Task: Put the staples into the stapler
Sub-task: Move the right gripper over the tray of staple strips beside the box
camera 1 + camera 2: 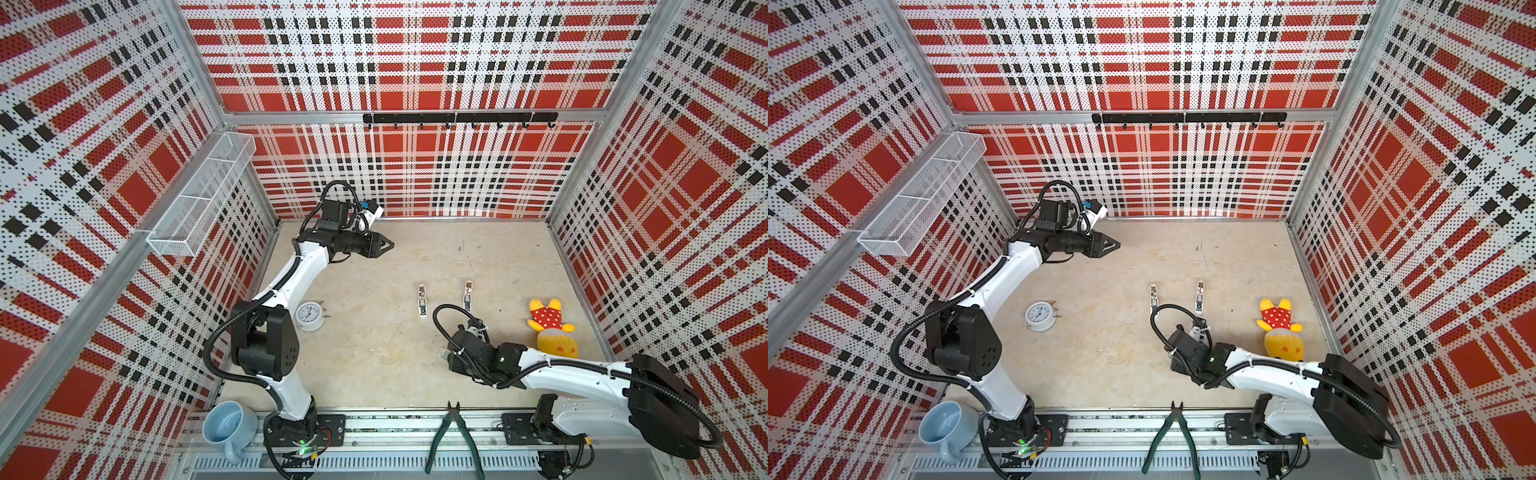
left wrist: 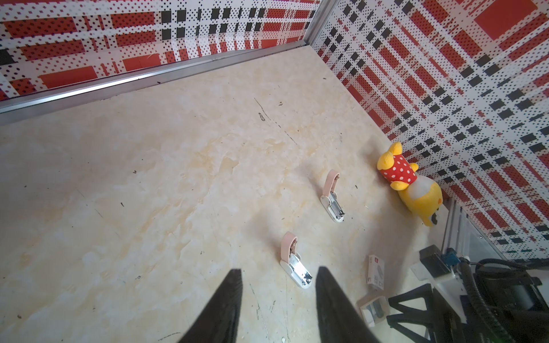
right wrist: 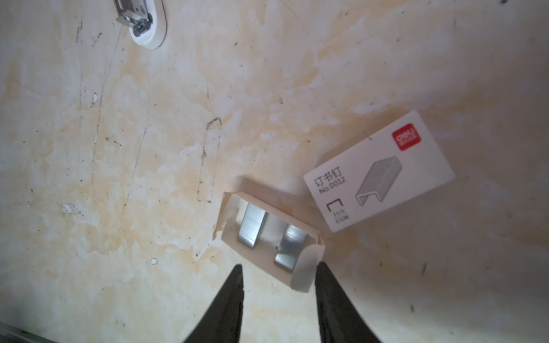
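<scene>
right gripper [image 3: 278, 265] over the staples [image 3: 252, 227], nothing held
the staples are seen as two silvery blocks in an open card tray [image 3: 230, 213] on the table [image 3: 133, 154], just beside the white sleeve [image 3: 378, 170]. the right gripper's jaws are parted, one fingertip at the tray's end flap. the left gripper [image 2: 278, 268] is parted and empty, held clear of the table. two staplers [image 2: 295, 264] are laid open nearby.

Alarm clock [image 1: 309, 316] sits centre-left on the table [image 1: 374, 365], plush toy [image 1: 552, 328] lies right, pliers [image 1: 454, 440] rest bottom centre, blue mug [image 1: 228, 426] bottom left, wire basket [image 1: 199, 195] hangs upper left.
</scene>
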Motion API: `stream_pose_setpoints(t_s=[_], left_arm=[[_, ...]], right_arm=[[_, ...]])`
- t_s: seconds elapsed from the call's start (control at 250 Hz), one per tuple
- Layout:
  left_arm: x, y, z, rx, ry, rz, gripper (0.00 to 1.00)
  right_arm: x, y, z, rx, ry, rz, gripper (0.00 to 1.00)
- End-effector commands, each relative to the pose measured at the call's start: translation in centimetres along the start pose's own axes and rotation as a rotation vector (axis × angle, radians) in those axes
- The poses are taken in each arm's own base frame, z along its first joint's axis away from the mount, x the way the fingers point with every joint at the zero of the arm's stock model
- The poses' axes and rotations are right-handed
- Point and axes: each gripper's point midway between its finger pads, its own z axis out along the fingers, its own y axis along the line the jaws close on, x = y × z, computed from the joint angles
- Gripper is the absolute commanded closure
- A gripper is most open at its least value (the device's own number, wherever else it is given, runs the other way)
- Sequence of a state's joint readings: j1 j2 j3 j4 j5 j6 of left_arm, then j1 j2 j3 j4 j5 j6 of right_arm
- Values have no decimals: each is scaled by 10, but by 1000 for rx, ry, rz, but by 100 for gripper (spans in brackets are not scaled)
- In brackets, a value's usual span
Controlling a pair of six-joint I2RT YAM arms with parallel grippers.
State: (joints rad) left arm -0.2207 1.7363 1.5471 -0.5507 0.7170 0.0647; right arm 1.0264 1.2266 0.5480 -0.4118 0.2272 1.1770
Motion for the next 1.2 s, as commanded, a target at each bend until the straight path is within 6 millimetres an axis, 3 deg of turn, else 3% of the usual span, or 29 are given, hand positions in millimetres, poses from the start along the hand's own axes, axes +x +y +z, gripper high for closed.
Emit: stream_pose_setpoints(t_s=[0.0, 0.172, 0.504, 1.196], left_arm=[[-5, -6, -3, -1, -10, 27, 55], [-8, -5, -5, -12, -16, 23, 56], [-14, -7, -11, -24, -33, 24, 56], [-17, -14, -16, 13, -71, 10, 55]], right_arm=[[-16, 21, -10, -21, -42, -24, 60], [-21, 31, -14, 24, -27, -39, 63], [-9, 21, -1, 78, 1, 57, 75], [-14, 30, 18, 132, -13, 66, 76]])
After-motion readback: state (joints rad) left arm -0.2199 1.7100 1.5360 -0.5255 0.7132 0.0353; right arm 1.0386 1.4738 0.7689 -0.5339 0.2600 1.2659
